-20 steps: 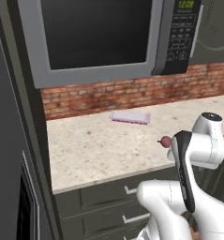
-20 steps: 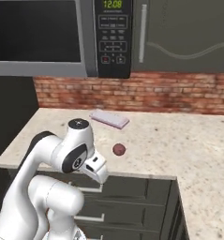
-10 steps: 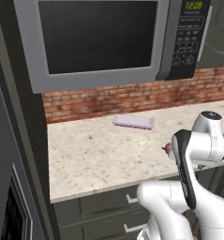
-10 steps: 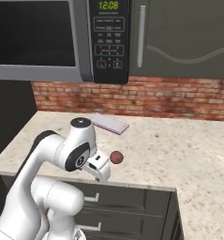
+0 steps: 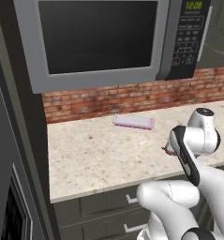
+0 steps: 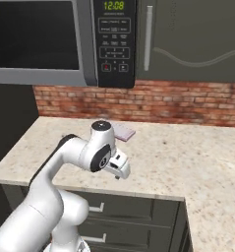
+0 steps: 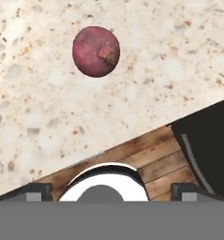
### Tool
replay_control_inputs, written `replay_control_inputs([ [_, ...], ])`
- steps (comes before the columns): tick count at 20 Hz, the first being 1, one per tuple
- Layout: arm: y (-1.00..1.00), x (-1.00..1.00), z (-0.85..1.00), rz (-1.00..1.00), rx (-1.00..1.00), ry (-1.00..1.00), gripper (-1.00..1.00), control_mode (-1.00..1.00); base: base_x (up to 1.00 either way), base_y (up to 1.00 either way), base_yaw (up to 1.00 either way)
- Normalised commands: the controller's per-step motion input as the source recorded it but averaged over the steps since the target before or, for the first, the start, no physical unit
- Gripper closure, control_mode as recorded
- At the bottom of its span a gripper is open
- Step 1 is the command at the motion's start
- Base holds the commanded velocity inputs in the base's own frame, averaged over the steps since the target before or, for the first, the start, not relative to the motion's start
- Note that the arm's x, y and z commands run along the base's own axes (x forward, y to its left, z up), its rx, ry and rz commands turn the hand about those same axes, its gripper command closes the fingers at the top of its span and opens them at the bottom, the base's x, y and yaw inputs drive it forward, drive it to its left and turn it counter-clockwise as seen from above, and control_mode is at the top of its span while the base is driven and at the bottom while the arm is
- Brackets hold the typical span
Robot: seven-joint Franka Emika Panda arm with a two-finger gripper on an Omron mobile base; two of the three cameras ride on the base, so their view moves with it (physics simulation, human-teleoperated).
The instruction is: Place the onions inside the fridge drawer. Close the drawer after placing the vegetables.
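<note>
Jaws: my gripper (image 7: pixel 111 190) looks parted, the two dark tips standing wide at the lower corners of the hand view with nothing between them; I hold nothing.
Under the hand: the speckled stone counter (image 7: pixel 33 117), its front edge running slantwise, then wooden floor (image 7: pixel 151 159) past it.
Nearest thing: a small red onion (image 7: pixel 95 51) lying alone on the counter, apart from my tips; I judge it should be picked up.
Onions: I see one on this stretch of counter.
Fridge and drawer: a dark tall panel stands at the left edge of the left base view; whether that is the fridge I cannot tell.
Further out: a flat pink-grey pad (image 5: pixel 134 122) near the brick wall, and the microwave (image 5: pixel 99 37) above.
Doing the step well: I judge this is reaching, so I should bring the open jaws over the onion and lower them around it before closing.
</note>
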Motion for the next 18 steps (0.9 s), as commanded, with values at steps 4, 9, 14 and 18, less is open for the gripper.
replay_control_inputs([
  [4,-0.17,0.46,0.0,0.27,-0.05,0.0,-1.0,-1.0,0.0,0.0,0.0],
  [9,-0.02,0.61,-0.01,0.19,-0.05,0.0,-1.0,-1.0,0.0,0.0,0.0],
  [14,-0.01,0.65,-0.27,0.11,-0.06,0.01,-1.0,-1.0,0.0,0.0,0.0],
  [18,-0.06,0.23,-0.28,0.1,-0.04,0.0,-1.0,-1.0,0.0,0.0,0.0],
])
